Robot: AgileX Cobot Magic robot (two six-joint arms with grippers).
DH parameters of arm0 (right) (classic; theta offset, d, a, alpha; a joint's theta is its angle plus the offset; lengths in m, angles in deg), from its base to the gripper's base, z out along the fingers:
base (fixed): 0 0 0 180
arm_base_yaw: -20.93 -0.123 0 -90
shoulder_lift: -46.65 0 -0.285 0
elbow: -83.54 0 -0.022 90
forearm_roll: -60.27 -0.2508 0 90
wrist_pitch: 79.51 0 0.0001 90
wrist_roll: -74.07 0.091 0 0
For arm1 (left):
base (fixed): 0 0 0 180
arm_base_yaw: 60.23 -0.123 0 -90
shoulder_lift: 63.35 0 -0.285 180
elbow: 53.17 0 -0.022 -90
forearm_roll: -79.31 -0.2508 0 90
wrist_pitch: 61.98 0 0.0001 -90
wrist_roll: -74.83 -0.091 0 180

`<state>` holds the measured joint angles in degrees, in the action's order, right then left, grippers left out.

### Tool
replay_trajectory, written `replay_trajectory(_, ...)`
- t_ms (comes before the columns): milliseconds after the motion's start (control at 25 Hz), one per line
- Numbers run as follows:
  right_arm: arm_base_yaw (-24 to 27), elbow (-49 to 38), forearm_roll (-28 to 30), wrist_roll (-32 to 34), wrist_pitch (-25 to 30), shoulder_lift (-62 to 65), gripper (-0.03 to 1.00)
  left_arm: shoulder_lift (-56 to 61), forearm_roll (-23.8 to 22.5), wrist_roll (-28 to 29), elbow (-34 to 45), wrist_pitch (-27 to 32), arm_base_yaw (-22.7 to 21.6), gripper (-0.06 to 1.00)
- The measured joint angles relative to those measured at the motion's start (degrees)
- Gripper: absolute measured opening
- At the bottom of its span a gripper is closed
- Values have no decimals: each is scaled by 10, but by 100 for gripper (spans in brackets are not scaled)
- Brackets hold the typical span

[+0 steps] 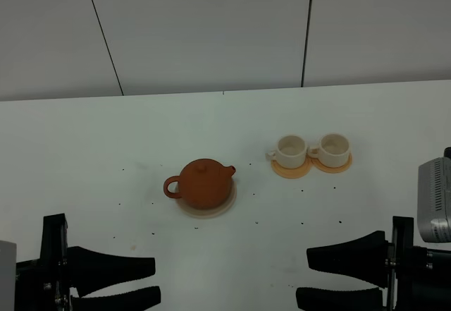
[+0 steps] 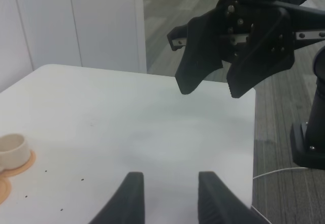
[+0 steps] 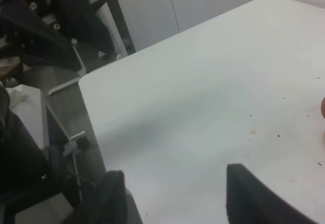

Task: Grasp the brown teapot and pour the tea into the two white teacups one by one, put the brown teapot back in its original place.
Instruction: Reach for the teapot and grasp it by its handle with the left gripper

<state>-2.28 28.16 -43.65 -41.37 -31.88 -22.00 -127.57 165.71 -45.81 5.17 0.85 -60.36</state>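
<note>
One brown teapot (image 1: 204,184), two white teacups (image 1: 290,150) (image 1: 332,147), two orange coasters (image 1: 291,173) (image 1: 342,166), one beige disc (image 1: 212,212).

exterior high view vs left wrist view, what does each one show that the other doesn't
Only exterior high: the brown teapot sitting on its beige disc, and both white teacups side by side on orange coasters.
Only left wrist: the grey floor past the table's end.
Both: the white table, one of the white teacups, and the left hand and right hand, each open and holding nothing.
</note>
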Motion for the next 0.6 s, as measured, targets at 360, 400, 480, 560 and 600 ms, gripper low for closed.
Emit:
replay_trajectory(360, 0, 0, 0, 51, -7, 66, 41, 0, 1, 0, 0, -6, 0, 32)
replay_trajectory(400, 0, 0, 0, 56, -18, 89, 40, 0, 2, 0, 0, -6, 0, 32)
replay_trajectory(480, 0, 0, 0, 72, -56, 135, 39, 0, 10, 0, 0, -5, 0, 32)
replay_trajectory(560, 0, 0, -1, 98, -122, 192, 37, 0, 19, 1, 0, -5, 0, 32)
replay_trajectory(600, 0, 0, -1, 116, -162, 222, 37, 0, 25, 2, 0, -5, 0, 32)
